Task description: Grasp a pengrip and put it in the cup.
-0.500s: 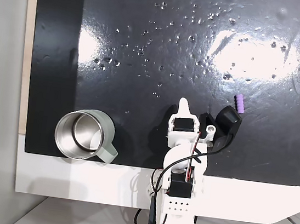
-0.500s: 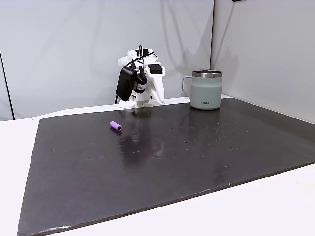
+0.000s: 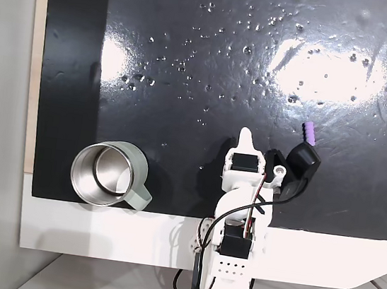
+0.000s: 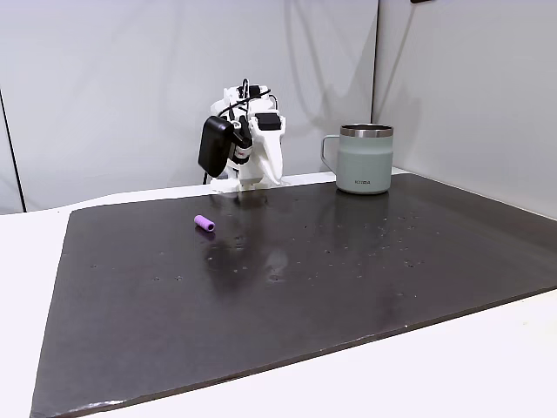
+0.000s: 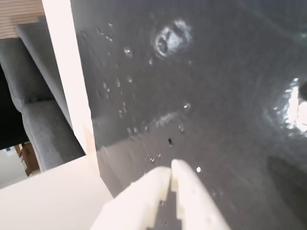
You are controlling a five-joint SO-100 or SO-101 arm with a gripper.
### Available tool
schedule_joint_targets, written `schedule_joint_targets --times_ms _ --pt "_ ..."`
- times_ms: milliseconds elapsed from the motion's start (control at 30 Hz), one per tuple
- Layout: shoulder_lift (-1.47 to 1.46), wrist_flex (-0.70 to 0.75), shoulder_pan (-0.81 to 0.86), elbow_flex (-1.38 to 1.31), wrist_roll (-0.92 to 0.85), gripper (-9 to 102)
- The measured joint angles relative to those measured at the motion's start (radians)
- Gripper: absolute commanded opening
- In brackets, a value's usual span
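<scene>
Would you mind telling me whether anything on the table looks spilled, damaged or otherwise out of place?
Small specks or droplets are scattered across the glossy black mat, so it is not clean; I cannot tell whether they are liquid. The cup stands upright, and the pengrip lies on its side on the mat, undamaged.

Pengrip on mat, apparently right of cup.

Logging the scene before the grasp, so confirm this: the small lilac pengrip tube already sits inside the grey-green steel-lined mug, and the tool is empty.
Wrong on one point: the small lilac pengrip tube lies on the black mat, well apart from the grey-green steel-lined mug, as a fixed view shows. The tool is indeed empty.
</scene>
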Motion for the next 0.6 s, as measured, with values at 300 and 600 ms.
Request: schedule_joint_targets --times_ms 300,600 --pt "-0.448 0.000 0.124 -0.295 -0.051 0" --pt "-0.962 -0.101 0.275 -0.509 -0.202 0"
